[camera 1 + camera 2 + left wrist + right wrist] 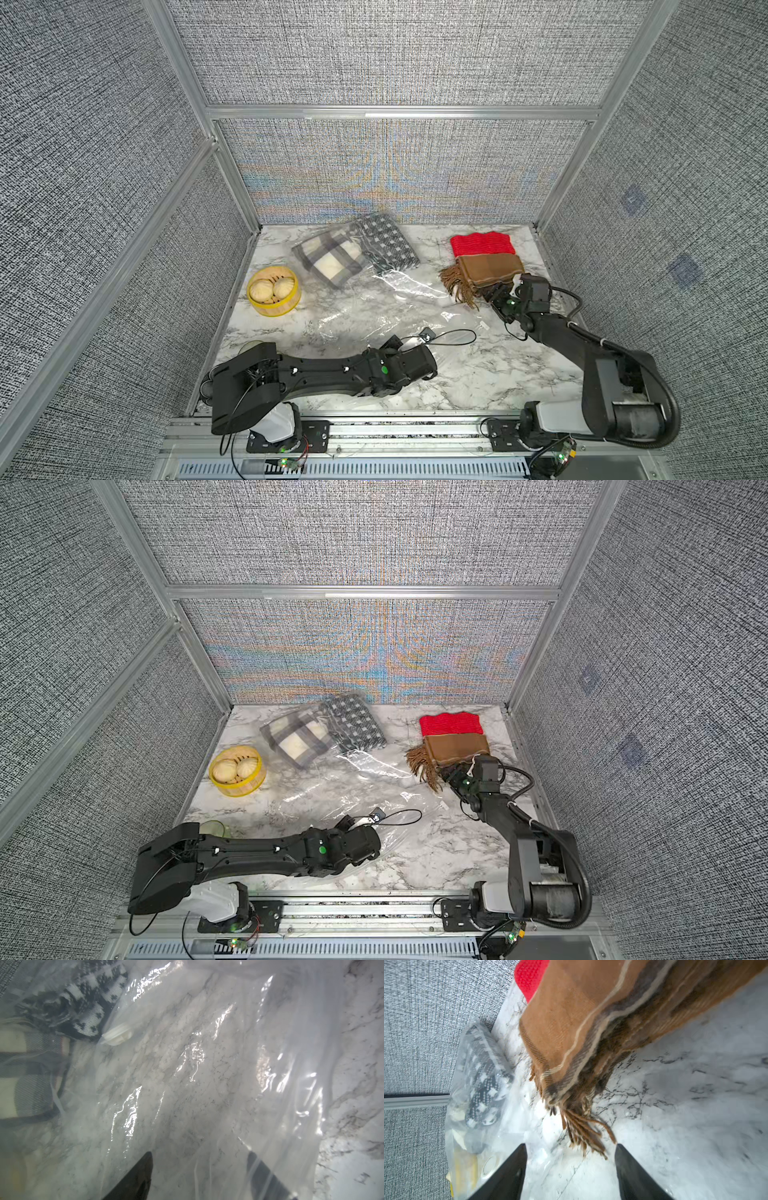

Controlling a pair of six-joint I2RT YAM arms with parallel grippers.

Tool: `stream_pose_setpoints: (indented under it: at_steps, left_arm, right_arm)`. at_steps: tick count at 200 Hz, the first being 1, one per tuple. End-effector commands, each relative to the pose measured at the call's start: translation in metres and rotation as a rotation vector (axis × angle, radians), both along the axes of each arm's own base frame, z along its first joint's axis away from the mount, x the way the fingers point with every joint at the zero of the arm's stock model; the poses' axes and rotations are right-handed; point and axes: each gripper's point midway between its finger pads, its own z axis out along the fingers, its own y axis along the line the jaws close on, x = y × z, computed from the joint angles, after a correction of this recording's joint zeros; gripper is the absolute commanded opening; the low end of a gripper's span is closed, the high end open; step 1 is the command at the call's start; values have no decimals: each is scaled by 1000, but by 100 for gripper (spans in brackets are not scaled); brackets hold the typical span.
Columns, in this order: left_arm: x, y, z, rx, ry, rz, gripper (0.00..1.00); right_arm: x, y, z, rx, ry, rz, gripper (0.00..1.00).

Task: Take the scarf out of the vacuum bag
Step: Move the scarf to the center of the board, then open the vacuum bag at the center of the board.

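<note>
Brown fringed scarf (490, 268) out of vacuum bag (374, 303), flat on bench (478, 374), edge against red knit scarf (482, 244). Right claw (571, 1147) wide, empty, fringe just ahead of tips. Left claw (199, 1153) fingers apart, film draped over one. Plaid scarf (328, 259) and black-white patterned scarf (388, 245) inside bag, far end. Risk: fringe strands catch right claw on pull-back, scarf dragged toward bag. Risk: film clings to left claw, whole bag shifts, mouth collapses.
</note>
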Motion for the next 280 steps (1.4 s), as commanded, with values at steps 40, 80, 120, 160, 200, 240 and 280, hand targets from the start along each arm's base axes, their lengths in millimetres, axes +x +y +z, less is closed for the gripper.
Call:
stream_pose_setpoints:
  at_steps: [40,80,120,160,200,240,280]
  left_arm:
    - [8,-8,26,-62,-46,31,0]
    - [12,-12,48,-112,-77,23,0]
    - [27,-16,55,-122,-82,38,0]
    - [46,-18,64,-116,-84,78,3]
    - [47,-24,69,-113,-69,69,38]
    - [54,-15,63,-59,-95,123,8]
    - [47,-14,60,-74,-56,116,11]
  right_arm:
    - [-44,29,41,0,-260,222,86]
    - [-52,24,35,128,-243,244,98]
    - [-79,60,39,51,-192,367,91]
    - [-124,77,78,-113,-291,410,89]
    - [-164,130,89,-88,-338,662,81]
    - [-186,186,69,-70,-344,872,72]
    - [-164,199,38,-97,-287,809,64]
